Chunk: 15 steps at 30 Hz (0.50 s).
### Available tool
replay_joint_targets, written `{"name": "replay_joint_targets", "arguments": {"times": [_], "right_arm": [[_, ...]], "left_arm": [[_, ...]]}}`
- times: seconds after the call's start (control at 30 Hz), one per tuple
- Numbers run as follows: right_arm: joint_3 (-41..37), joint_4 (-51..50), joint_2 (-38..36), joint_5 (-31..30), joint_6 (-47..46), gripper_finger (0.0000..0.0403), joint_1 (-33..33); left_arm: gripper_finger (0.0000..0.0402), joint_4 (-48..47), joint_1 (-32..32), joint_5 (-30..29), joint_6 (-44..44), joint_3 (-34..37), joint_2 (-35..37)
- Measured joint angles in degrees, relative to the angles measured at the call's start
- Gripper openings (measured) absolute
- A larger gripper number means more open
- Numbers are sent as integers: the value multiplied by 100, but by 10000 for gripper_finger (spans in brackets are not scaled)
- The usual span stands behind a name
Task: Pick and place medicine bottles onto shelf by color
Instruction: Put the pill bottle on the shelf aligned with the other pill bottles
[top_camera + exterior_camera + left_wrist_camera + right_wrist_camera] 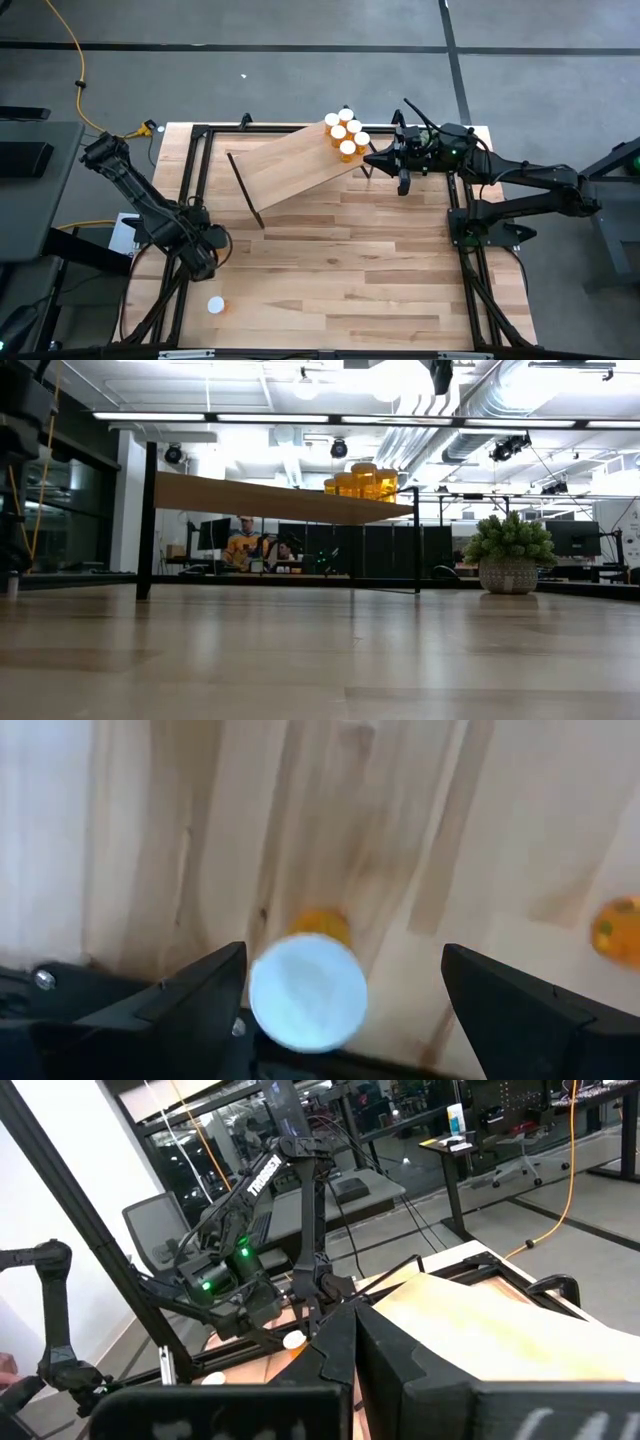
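The shelf (290, 165), a light-wood plank on thin black legs, stands askew at the table's far middle. Several orange medicine bottles with white caps (346, 134) stand clustered on its right end (362, 480). My right gripper (372, 158) is shut and points level above that end (350, 1342). My left gripper (335, 982) is open and points down at the table's near left, hidden under its own hand (203, 252) in the high view. One upright bottle (307, 992) shows below and between its fingers, nearer one finger (205, 995). Another bottle (215, 306) stands toward the near edge. My right gripper's shut fingertips (368, 158) are well above the right end of the shelf (470, 1330). They do not touch the plank.
A fuzzy green plant in a pot (508, 555) shows to the right in the low view. Black frame rails (190, 180) run along the table's left and right sides. An orange thing (618, 928) shows at the edge of the left wrist view. Bare tabletop (350, 270) spans the middle.
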<state>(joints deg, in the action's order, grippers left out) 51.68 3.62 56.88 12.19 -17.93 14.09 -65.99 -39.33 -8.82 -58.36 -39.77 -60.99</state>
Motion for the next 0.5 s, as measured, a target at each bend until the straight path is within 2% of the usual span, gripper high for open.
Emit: {"name": "replay_joint_targets", "arguments": {"times": [0.27,0.5], "right_arm": [[0,-113,0,-2,41,0,0],[0,-264,0,-2,98,0,0]], "left_arm": [[326,-18,0,182,-293,0,-52],[325,-69,0,199,-638,2,-463]]}}
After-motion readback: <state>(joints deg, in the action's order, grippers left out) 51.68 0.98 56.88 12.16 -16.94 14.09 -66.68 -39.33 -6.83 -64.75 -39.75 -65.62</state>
